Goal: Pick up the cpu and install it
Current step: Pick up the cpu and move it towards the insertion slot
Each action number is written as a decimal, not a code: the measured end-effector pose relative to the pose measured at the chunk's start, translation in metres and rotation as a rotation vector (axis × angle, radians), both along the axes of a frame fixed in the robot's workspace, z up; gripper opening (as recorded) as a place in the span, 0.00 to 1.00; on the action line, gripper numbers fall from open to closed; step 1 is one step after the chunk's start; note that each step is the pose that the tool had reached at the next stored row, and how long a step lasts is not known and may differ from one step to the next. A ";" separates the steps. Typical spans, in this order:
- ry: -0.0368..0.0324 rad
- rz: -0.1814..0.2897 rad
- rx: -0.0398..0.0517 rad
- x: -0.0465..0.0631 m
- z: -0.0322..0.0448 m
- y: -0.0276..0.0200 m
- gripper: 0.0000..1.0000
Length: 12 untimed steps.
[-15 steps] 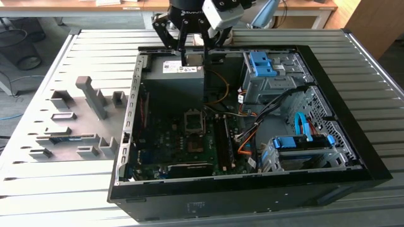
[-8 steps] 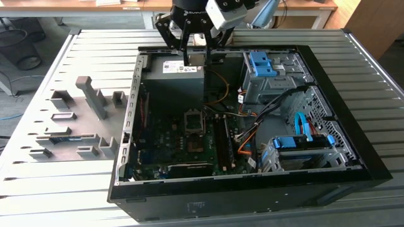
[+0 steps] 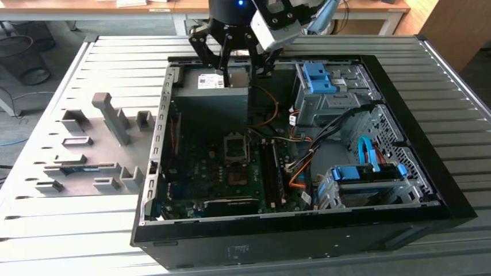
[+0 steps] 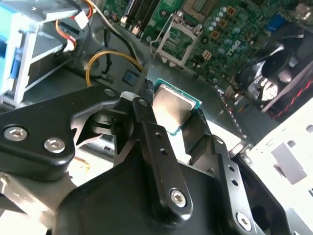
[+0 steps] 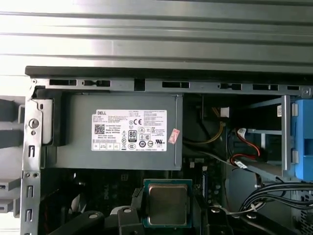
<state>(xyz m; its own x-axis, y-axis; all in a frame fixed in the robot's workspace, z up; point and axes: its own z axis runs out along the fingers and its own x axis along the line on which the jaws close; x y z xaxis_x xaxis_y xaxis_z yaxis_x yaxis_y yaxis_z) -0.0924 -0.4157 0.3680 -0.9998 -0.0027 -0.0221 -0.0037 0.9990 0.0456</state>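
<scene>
In the second wrist view fingers hide two edges of the cpu.

Probably a robotics lab, slatted metal workbench, opened computer tower, desks behind

The cpu has a silver-grey metal top with a thin teal-green rim. The pincer is matt black, with silver screw heads. The power supply is grey and carries a white label with black print and a small pink sticker. The motherboard is green. The drive brackets are light blue. One cable loop is yellow. The computer case is black outside and bare grey metal inside. The desk is pale grey with parallel ribs.
</scene>
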 end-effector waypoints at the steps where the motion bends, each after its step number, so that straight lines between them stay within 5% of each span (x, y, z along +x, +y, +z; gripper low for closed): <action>1: 0.0002 0.000 -0.0002 0.000 -0.0017 -0.0009 0.47; 8: 0.0003 0.000 -0.0011 0.000 -0.0140 -0.0079 0.47; 12: 0.0003 0.000 -0.0010 0.000 -0.0214 -0.0167 0.47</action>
